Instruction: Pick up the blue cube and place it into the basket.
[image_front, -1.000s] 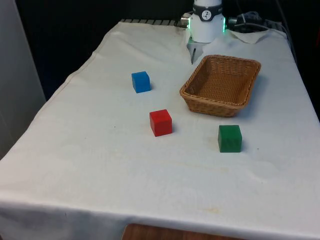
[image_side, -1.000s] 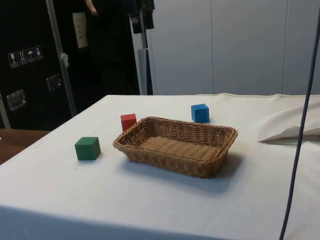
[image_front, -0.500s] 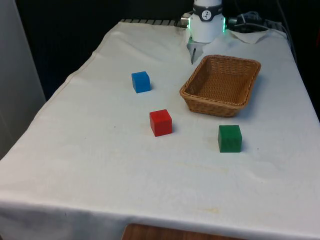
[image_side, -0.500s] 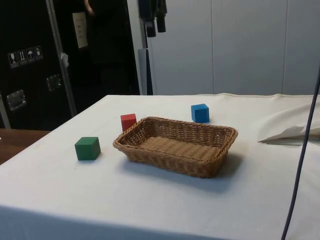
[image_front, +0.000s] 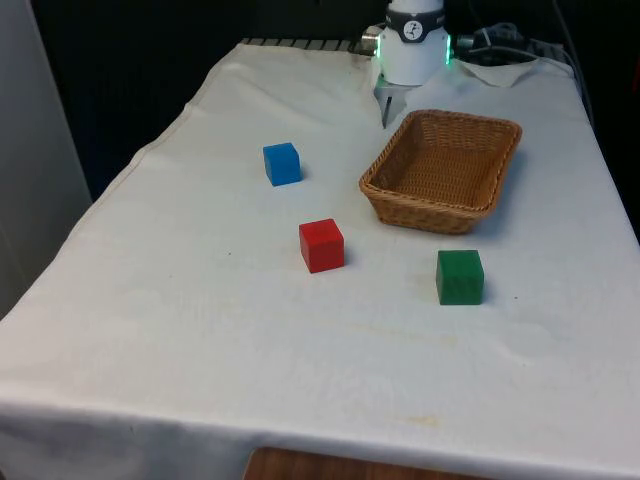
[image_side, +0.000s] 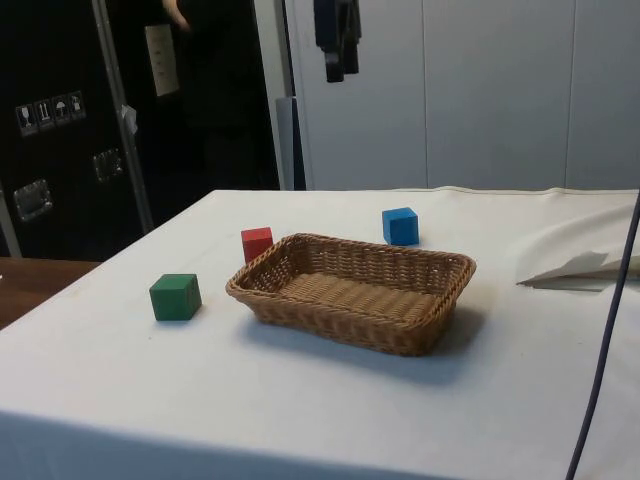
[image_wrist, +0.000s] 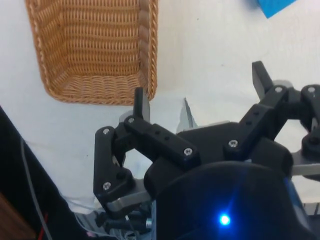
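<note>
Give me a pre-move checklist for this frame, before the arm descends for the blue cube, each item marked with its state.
1. Blue cube free on the cloth, nothing touching it: ok.
2. Gripper open and holding nothing: ok.
3. Gripper lined up over the cube: not ok; it hangs high, short of it in the side view.
4. Basket holds nothing, ready to receive: ok.
5. Red cube and green cube apart from the blue one: ok.

Red cube (image_front: 321, 245), green cube (image_front: 460, 277), apart.
</note>
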